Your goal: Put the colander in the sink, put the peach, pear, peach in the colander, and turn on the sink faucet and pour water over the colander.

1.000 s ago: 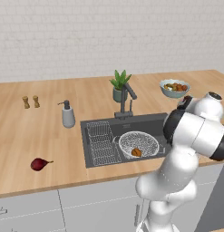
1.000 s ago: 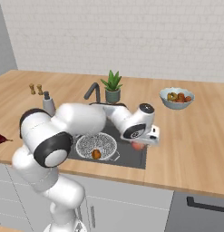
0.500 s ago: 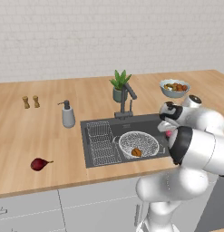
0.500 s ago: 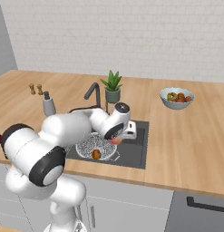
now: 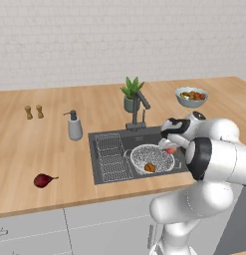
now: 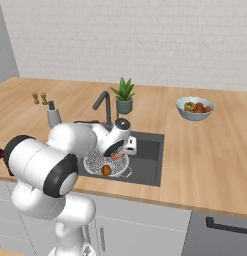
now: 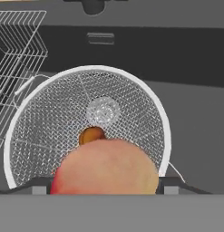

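One peach [image 7: 105, 166] is clamped between the fingers [image 6: 116, 156], and it sits right over the colander [image 7: 50, 122], presumably lined up for a drop into the mesh. A second peach [image 7: 91, 135] already lies at the colander bottom, half covered by the held one in the hand view. Finger tips are barely visible there; just dark stubs either side of the fruit.

Colander sits in the sink [image 5: 180, 162], right half, beside the wire rack [image 5: 110, 155]. That placement makes sense: the sink faucet [image 5: 138, 110] stands behind the basin with its spout angled out over it, so water can reach the bowl. No stream visible, lever position too small to read.

The pear [image 5: 43, 180] is on the tabletop [image 5: 25, 149] near the front edge, well left of the sink, untouched. My read: that's the remaining fruit after this drop.

Further back: soap dispenser [image 5: 74, 126] left of the sink, potted plant [image 5: 130, 94] behind the faucet, fruit bowl [image 5: 191, 96] far right, two small shakers [image 5: 33, 111] far left.

Hard to tell: in the base views the arm's own links cover most of the hand, so how high the peach hangs above the colander rim is unclear.
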